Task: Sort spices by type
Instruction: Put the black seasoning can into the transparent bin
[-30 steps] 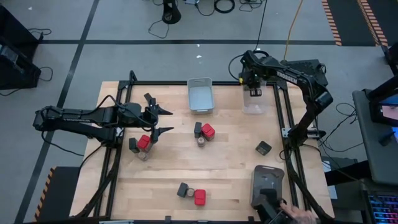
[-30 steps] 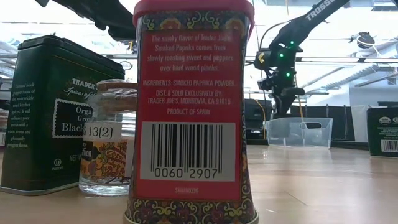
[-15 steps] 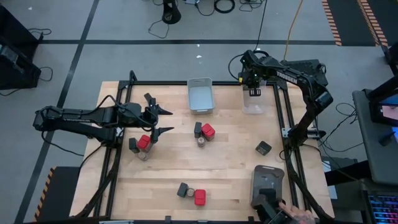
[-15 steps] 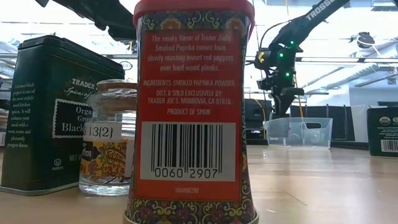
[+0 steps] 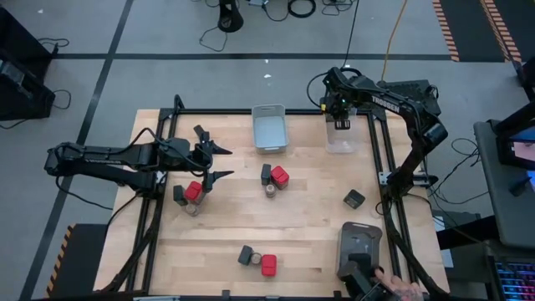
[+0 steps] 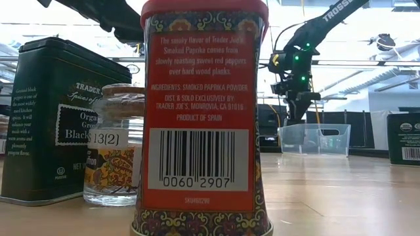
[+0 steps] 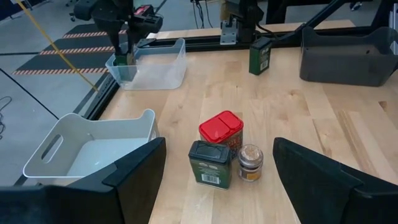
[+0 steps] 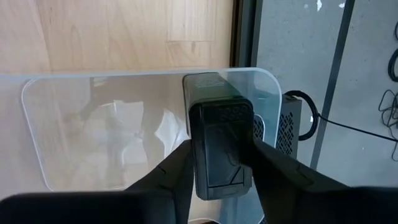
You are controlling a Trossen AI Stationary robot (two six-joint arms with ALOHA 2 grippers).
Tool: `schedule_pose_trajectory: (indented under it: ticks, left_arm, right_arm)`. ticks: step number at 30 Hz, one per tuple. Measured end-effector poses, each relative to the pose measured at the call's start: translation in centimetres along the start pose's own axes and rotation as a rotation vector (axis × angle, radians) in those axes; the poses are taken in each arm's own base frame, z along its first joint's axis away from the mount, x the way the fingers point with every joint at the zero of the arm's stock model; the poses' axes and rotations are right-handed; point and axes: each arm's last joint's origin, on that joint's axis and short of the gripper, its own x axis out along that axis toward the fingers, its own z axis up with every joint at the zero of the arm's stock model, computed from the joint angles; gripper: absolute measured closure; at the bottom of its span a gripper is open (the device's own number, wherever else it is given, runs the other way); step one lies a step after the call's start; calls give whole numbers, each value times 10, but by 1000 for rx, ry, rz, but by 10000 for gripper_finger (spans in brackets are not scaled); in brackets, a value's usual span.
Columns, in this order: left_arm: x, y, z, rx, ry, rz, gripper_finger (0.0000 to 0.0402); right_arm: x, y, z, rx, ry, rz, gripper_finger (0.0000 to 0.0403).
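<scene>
My right gripper (image 8: 221,150) is shut on a dark black spice tin (image 8: 219,102) over the far end of the clear bin (image 5: 341,140); the low view shows it (image 6: 296,98) above the bin's rim (image 6: 315,128). My left gripper (image 5: 226,162) hangs open above the table's left part, just far of a standing red-capped, dark and jar trio (image 5: 189,194). Two more such trios stand upright at mid-table (image 5: 273,177) and near the near edge (image 5: 256,260). A lone dark tin (image 5: 354,198) stands on the right. My right gripper pinches the dark tin between its two fingers (image 8: 180,167), one on each long side (image 8: 200,158). The fingers come from above, pointing down. The tin hangs upright below them, lifted clear over the clear bin.
A grey bin (image 5: 269,127) sits at the far edge, left of the clear bin. A dark grey tray (image 5: 359,249) lies at the near right corner, and a person's hand (image 5: 393,289) shows beside it. Bare wood lies between the spice groups.
</scene>
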Motion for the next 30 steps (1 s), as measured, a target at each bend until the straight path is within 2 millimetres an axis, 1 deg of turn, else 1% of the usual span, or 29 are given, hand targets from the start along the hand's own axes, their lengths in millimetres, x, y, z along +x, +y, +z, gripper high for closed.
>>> schedule_pose_trajectory:
  ticks: [4, 7, 17, 23, 26, 30]
  left_arm:
    - [0, 0, 0, 0, 0, 0, 100]
    - [0, 0, 0, 0, 0, 0, 100]
    - [0, 0, 0, 0, 1, 0, 100]
    - [0, 0, 0, 1, 0, 0, 100]
    - [0, 0, 0, 0, 1, 0, 100]
    - [0, 0, 0, 0, 1, -1, 100]
  right_arm:
    - [0, 0, 0, 0, 11, -11, 234]
    - [0, -1, -1, 1, 22, -20, 225]
    - [0, -1, 0, 1, 21, -30, 233]
    - [-2, -1, 1, 18, 80, -91, 233]
    - [-7, 2, 3, 8, 80, -97, 234]
    - [-16, 9, 11, -7, 53, -112, 234]
